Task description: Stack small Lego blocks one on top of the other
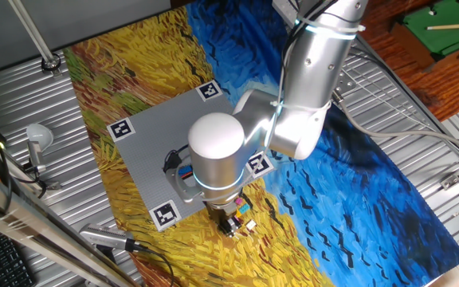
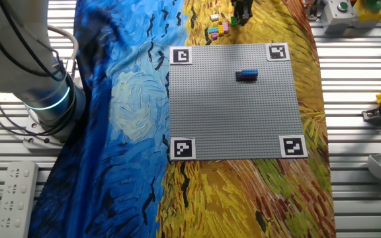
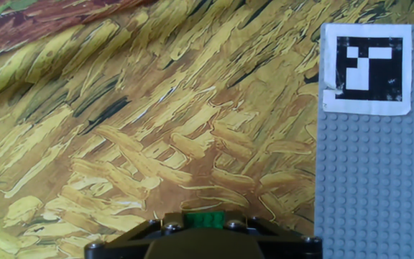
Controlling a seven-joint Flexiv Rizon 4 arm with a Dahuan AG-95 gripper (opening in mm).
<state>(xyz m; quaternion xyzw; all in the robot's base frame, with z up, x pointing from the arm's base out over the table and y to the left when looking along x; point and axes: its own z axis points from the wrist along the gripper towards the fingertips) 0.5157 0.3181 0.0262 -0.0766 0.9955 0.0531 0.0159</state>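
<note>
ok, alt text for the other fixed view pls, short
A grey studded baseplate with black-and-white corner tags lies on a painted blue and yellow cloth, with a small blue-and-red Lego stack on it. Beyond its far edge, the dark gripper is low beside a cluster of loose small Lego blocks.

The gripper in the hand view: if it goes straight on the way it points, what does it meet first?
Probably the yellow painted tablecloth; the gripper seems to hold a small green Lego block. Depth is unclear.

Our painted tabletop

We see a yellow-and-blue painted cloth (image 1: 389,199) over a ribbed metal table (image 1: 22,112), with a white power strip (image 2: 15,198) nearby.
</note>
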